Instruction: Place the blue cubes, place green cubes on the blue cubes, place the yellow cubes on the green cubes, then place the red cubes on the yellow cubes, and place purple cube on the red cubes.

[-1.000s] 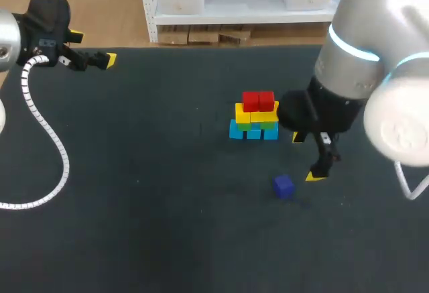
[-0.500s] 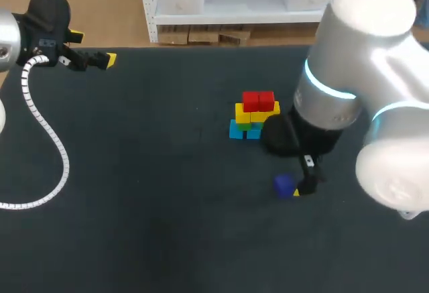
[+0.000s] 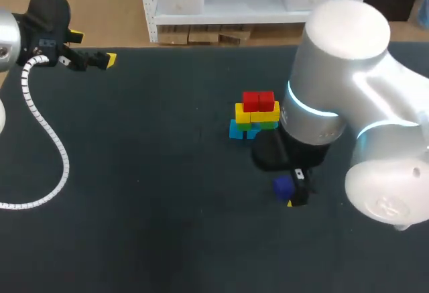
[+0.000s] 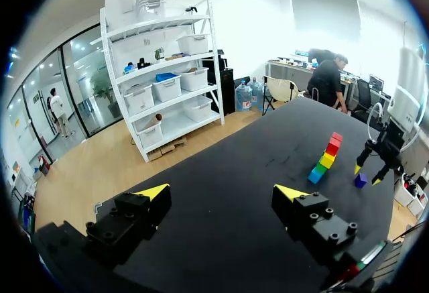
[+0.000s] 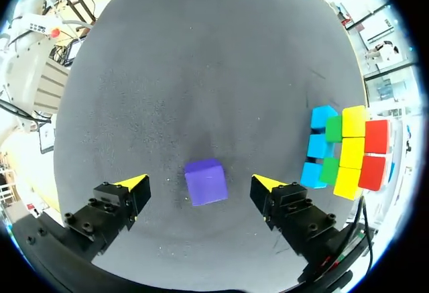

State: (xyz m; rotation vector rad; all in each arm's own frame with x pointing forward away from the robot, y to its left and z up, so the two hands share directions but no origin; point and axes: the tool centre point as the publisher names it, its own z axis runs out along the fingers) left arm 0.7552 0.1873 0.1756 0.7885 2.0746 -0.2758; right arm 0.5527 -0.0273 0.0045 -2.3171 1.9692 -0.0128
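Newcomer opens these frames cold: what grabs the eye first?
The colored cube stack mid-table: blue base, then green, yellow, red on top. Nearer the robot, the lone purple cube sits between the right gripper's open fingers, touching neither.

1 thing here that stands apart from the task and the robot is the dark charcoal cloth-covered table (image 3: pixel 134 206). In the head view its matte top fills nearly the whole picture, and its far edge (image 3: pixel 201 47) runs straight across near the top. A few pale specks (image 3: pixel 196 108) dot the cloth towards the middle; what they are cannot be told. In the left wrist view the same top (image 4: pixel 234 172) reads as flat, even black, reaching away to a far corner. In the right wrist view the cloth (image 5: pixel 201 72) looks greyer, with a fine, felt-like grain and 2 or 3 faint short scuffs (image 5: pixel 315 73).
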